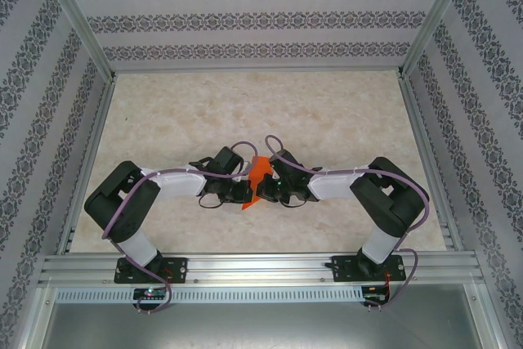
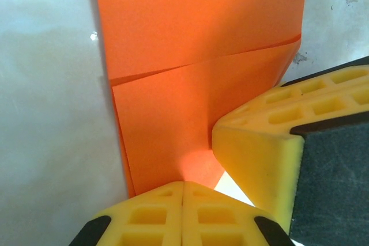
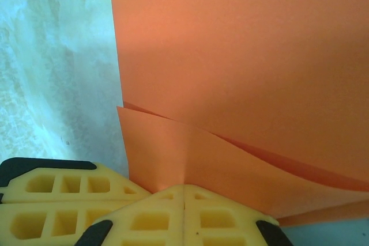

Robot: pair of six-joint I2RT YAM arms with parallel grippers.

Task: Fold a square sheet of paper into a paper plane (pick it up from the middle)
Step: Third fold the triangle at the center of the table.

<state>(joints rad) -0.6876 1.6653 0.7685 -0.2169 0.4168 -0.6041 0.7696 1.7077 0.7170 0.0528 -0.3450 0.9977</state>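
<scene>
The left tool [image 2: 183,193] and right tool [image 3: 184,193] are each clamped on the orange paper sheet [image 1: 260,172], which stands between them at the middle of the table [image 1: 245,104]. Folded layers overlap, but the shape is not yet narrow and pointed: likely midway.

You had both arms bent inward over the marble-patterned table [image 1: 270,104], the left gripper [image 1: 243,191] and right gripper [image 1: 265,191] meeting nose to nose at the folded orange paper [image 1: 260,171] near the table's middle.
</scene>
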